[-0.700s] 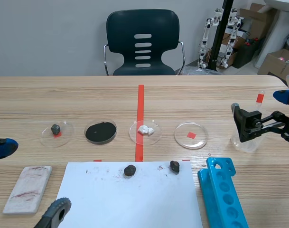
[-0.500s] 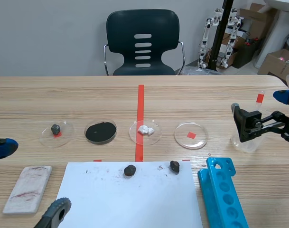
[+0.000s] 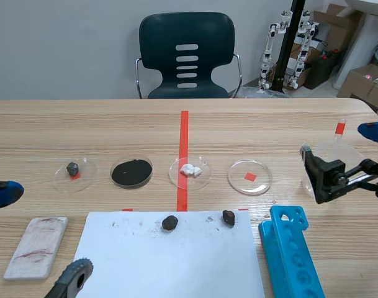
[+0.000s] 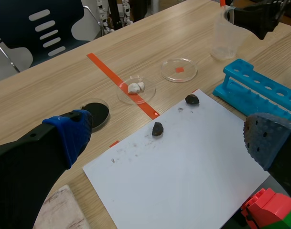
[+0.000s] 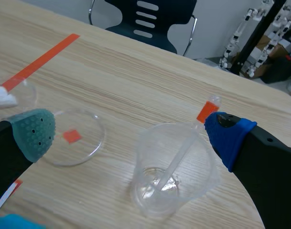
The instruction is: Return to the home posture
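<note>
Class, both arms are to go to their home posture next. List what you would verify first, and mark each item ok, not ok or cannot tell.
1. The right gripper is open and empty: ok.
2. The left gripper is open and empty: ok.
3. The beaker stands upright with the dropper in it: ok.
4. The beaker is free of the right gripper: cannot tell; the blue pad is near its rim.
5. The red and green block is clear of the left gripper: cannot tell; it lies close under one finger.
6. The blue rack is apart from the right gripper: ok.
</note>
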Controlling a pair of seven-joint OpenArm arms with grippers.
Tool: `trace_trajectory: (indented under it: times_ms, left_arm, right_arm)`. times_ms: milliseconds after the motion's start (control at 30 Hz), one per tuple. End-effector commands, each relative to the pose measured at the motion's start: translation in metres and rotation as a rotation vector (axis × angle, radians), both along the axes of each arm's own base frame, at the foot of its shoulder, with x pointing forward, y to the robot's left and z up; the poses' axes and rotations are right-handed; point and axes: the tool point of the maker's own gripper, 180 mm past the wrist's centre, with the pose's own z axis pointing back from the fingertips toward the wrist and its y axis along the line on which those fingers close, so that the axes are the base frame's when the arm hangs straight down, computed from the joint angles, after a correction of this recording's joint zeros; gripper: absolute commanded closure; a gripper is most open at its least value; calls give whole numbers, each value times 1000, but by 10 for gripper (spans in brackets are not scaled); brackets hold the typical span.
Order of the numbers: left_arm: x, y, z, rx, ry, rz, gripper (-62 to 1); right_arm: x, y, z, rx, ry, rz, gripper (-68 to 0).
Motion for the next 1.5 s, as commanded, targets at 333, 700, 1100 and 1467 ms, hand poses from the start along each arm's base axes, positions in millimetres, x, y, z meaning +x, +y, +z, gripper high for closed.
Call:
trace_trajectory:
  times_ms: [333, 700, 1100, 1467]
  left_arm:
    - [3, -1, 8, -16, -25, 0, -623]
    - [3, -1, 8, -16, -25, 0, -623]
    - [3, -1, 8, -16, -25, 0, -623]
    - [3, -1, 8, -16, -25, 0, -623]
  right_arm:
    - [-92, 61, 40, -49, 26, 189, -671]
    - [-153, 86, 39, -34, 117, 292, -671]
    - [-163, 91, 45, -27, 100, 366, -671]
    - [-163, 91, 45, -27, 100, 366, -671]
